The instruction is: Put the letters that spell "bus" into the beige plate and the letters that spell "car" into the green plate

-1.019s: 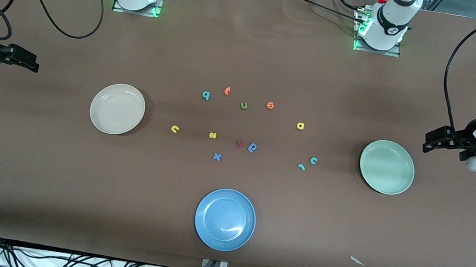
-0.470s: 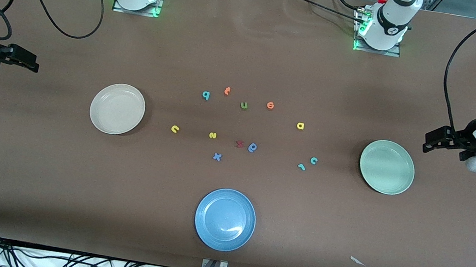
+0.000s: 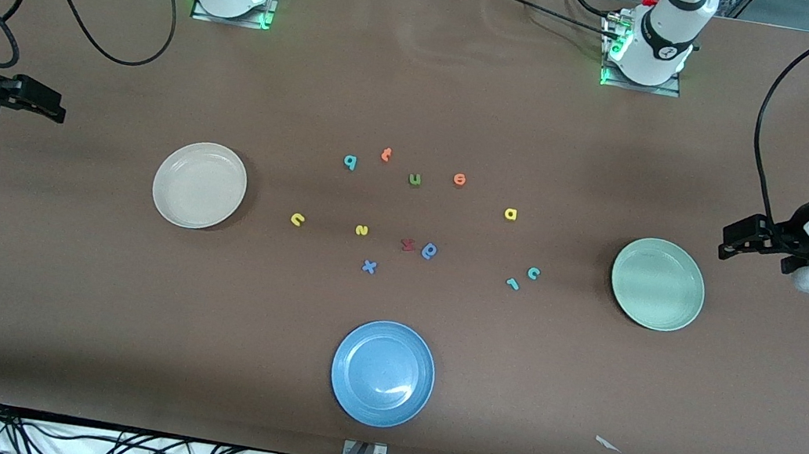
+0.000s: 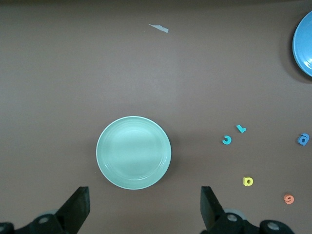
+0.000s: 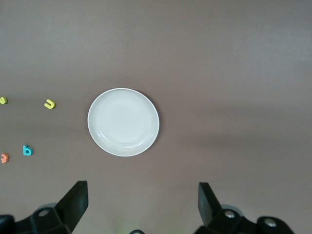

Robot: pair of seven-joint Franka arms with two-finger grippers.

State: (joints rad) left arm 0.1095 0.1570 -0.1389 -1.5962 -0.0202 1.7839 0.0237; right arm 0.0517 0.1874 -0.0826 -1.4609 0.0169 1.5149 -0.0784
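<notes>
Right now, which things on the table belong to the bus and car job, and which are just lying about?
Job:
teal b, yellow u, yellow s, beige plate
teal c, teal r, yellow a, green plate

Lying about:
blue plate, olive u, orange letters, red letter, blue rounded letter, blue x, paper scrap

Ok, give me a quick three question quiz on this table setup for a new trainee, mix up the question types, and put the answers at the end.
1. True or false: the beige plate already holds a letter.
2. Which plate lies nearest the front camera? A) the green plate B) the blue plate C) the beige plate
3. Fill in: the teal c and teal r lie nearest the ___ plate.

Key
1. False: it is bare, and the yellow u lies on the table beside it.
2. B.
3. Green. The left gripper and right gripper both wait open at the table's ends.
</notes>
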